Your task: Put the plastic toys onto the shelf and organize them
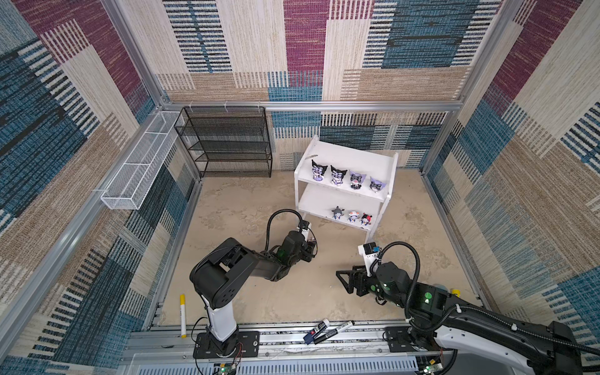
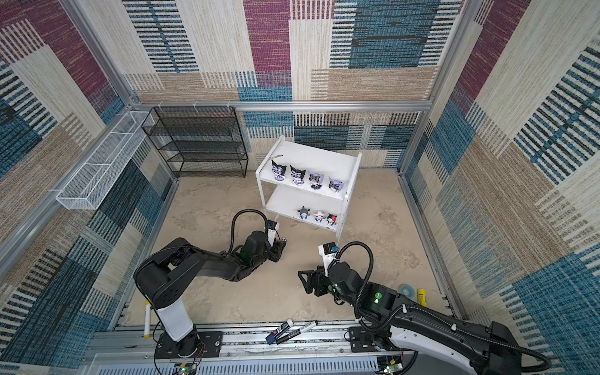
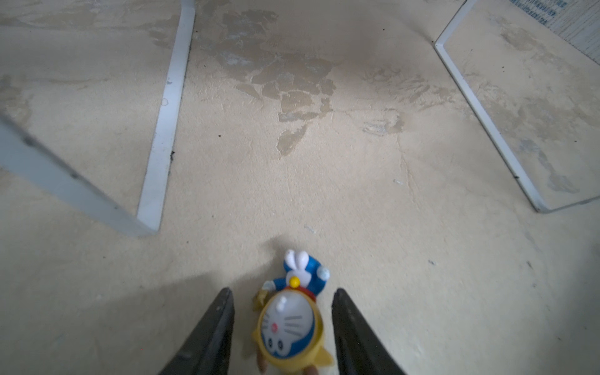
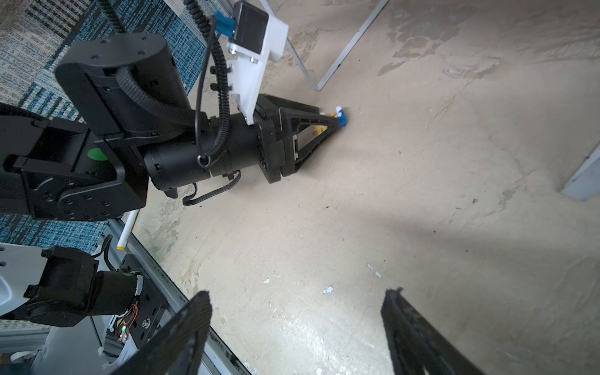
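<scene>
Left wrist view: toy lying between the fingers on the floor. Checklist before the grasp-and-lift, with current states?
1. Toy between the left gripper fingers: ok.
2. Fingers touching toy: not ok, gaps on both sides.
3. Toy upright: not ok, lying on the floor.
4. Free spot on lower tier of shelf, left of the three small toys: ok.
5. Right gripper open, away from toy: ok.

black mesh rack [image 1: 224, 143] at back, white wire basket [image 1: 139, 162] beside it, marker pens [image 1: 334, 331] on front rail [image 1: 276, 339]
</scene>
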Available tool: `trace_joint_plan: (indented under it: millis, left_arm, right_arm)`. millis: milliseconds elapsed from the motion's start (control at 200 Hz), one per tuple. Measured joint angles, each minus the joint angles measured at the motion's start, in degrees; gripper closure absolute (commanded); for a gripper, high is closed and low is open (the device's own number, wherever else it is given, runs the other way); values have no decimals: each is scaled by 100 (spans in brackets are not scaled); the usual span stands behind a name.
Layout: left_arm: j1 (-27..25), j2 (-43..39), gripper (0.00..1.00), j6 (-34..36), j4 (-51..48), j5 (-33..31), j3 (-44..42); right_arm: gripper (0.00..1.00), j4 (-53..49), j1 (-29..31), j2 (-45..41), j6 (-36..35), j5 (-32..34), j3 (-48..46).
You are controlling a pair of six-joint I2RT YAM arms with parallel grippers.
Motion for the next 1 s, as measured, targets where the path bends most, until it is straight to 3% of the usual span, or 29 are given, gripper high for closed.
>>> trace_joint_plan:
  millis: [60,451,671,796,882,1002]
  left_arm:
    - [2,9,63,2,4,-2,0]
    - [15,-343,75,44,-2,98,-426]
    - [-46,-1349,76,131,-299,623,-1246]
    - [-522,-2135,76,236,-857,960,-1574]
    - [-1108,-2699,72,275,-1375,970,-1746]
    - [-1598,-3329,55,273,-1980,787,-1941]
  right_arm:
    - [16,0,0,-20,0,13,-2]
    - [16,-4,0,-131,0,37,-197]
    - [16,275,0,199,-24,46,-326]
    - [19,601,0,732,-70,-122,-326]
    - [25,785,-9,1268,-114,-203,-208]
    - [36,1091,-33,1937,-153,-291,-24]
